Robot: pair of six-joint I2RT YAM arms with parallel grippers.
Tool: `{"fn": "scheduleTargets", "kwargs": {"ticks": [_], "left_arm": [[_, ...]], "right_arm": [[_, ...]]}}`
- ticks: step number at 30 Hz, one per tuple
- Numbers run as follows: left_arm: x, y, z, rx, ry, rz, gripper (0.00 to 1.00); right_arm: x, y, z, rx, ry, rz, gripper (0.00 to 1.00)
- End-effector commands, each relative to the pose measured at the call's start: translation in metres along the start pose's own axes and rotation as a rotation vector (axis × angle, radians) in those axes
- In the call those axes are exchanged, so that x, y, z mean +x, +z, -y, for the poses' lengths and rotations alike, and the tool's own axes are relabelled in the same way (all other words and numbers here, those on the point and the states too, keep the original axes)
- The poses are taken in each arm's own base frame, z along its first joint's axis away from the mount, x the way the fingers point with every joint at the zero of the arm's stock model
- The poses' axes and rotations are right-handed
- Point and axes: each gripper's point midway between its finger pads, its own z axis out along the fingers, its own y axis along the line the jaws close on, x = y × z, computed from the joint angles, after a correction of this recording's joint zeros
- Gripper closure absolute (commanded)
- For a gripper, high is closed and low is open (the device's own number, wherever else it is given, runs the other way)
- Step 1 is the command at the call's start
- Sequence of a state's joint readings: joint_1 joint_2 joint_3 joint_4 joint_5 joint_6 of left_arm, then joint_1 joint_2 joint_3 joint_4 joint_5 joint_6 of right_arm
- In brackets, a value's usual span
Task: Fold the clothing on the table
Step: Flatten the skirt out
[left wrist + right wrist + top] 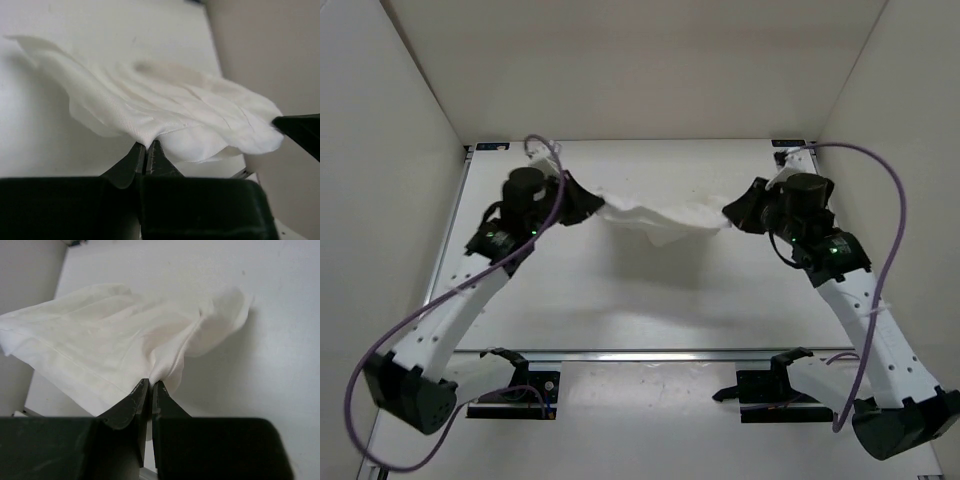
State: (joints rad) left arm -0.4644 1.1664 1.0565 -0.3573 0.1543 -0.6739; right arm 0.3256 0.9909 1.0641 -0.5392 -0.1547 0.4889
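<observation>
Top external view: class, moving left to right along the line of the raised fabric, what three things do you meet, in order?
left end effector → clothing, pinched at both ends and sagging between them → right end effector

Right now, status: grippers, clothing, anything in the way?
Both shut: left gripper on one end of the clothing, right gripper on the other. It hangs slack between them above the table. Nothing seen in the way.

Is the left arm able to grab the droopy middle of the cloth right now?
Probably not: the left gripper is shut on one end of the clothing, so it would have to let go first.
</observation>
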Motion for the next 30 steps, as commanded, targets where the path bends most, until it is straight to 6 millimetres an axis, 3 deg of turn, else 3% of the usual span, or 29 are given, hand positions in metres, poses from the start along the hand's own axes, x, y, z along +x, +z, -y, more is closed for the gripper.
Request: {"fn": "scheduleTargets", "kwargs": {"ticks": [1,2,4,5,6,8,9,11,12,13,14,15,17,19,20,22,24,26,27,28,30], "left_arm": [[-0.04,-0.068,0.027,0.024,0.103,0.087,1.0],[-0.052,-0.08,0.034,0.04,0.113,0.12,1.0],[-0.066,-0.093,0.042,0.058,0.119,0.15,1.0],[-0.068,-0.089,0.037,0.052,0.125,0.135,1.0],[-0.077,-0.086,0.034,0.05,0.133,0.139,1.0],[-0.084,-0.067,0.021,0.029,0.131,0.11,1.0],[-0.094,-0.056,0.018,0.027,0.136,0.11,1.0],[-0.119,-0.044,0.019,0.01,0.144,0.14,1.0],[-0.126,-0.028,0.008,-0.019,0.135,0.122,1.0],[-0.143,-0.021,0.007,-0.03,0.143,0.13,1.0],[-0.163,-0.028,0.022,-0.009,0.16,0.155,1.0],[-0.168,-0.016,0.014,-0.024,0.164,0.129,1.0],[-0.205,-0.033,0.037,-0.005,0.191,0.189,1.0],[-0.22,-0.037,0.045,-0.003,0.202,0.224,1.0],[-0.22,-0.04,0.045,-0.002,0.203,0.226,1.0],[-0.208,-0.042,0.045,0.008,0.203,0.218,1.0],[-0.183,-0.034,0.027,-0.019,0.179,0.2,1.0],[-0.129,-0.016,-0.008,-0.034,0.13,0.131,1.0],[-0.118,-0.011,-0.011,-0.013,0.117,0.126,1.0],[-0.08,-0.003,-0.038,-0.045,0.072,0.054,1.0],[-0.008,0.012,-0.088,-0.111,0.01,-0.052,1.0]], "right_arm": [[-0.04,-0.043,-0.027,-0.052,-0.066,0.068,1.0],[-0.049,-0.053,-0.04,-0.092,-0.066,0.076,1.0],[-0.059,-0.053,-0.052,-0.14,-0.072,0.042,1.0],[-0.055,-0.039,-0.052,-0.145,-0.069,-0.015,1.0],[-0.063,-0.041,-0.061,-0.166,-0.082,-0.011,1.0],[-0.077,-0.011,-0.062,-0.141,-0.117,-0.04,1.0],[-0.075,0.014,-0.055,-0.125,-0.113,-0.086,1.0],[-0.104,0.029,-0.063,-0.149,-0.132,-0.077,1.0],[-0.102,0.054,-0.057,-0.128,-0.134,-0.123,1.0],[-0.125,0.052,-0.069,-0.132,-0.166,-0.071,1.0],[-0.143,0.055,-0.078,-0.128,-0.178,-0.049,1.0],[-0.151,0.064,-0.081,-0.109,-0.198,-0.035,1.0],[-0.185,0.038,-0.117,-0.149,-0.263,0.085,1.0],[-0.197,0.027,-0.124,-0.137,-0.285,0.151,1.0],[-0.194,0.025,-0.121,-0.138,-0.286,0.154,1.0],[-0.187,0.027,-0.099,-0.108,-0.261,0.148,1.0],[-0.158,0.04,-0.063,-0.083,-0.198,0.084,1.0],[-0.128,0.055,-0.033,-0.068,-0.142,0.012,1.0],[-0.103,0.064,-0.015,-0.052,-0.097,-0.041,1.0],[-0.093,0.064,-0.011,-0.056,-0.087,-0.053,1.0],[-0.03,0.083,0.02,-0.007,-0.023,-0.172,1.0]]}}
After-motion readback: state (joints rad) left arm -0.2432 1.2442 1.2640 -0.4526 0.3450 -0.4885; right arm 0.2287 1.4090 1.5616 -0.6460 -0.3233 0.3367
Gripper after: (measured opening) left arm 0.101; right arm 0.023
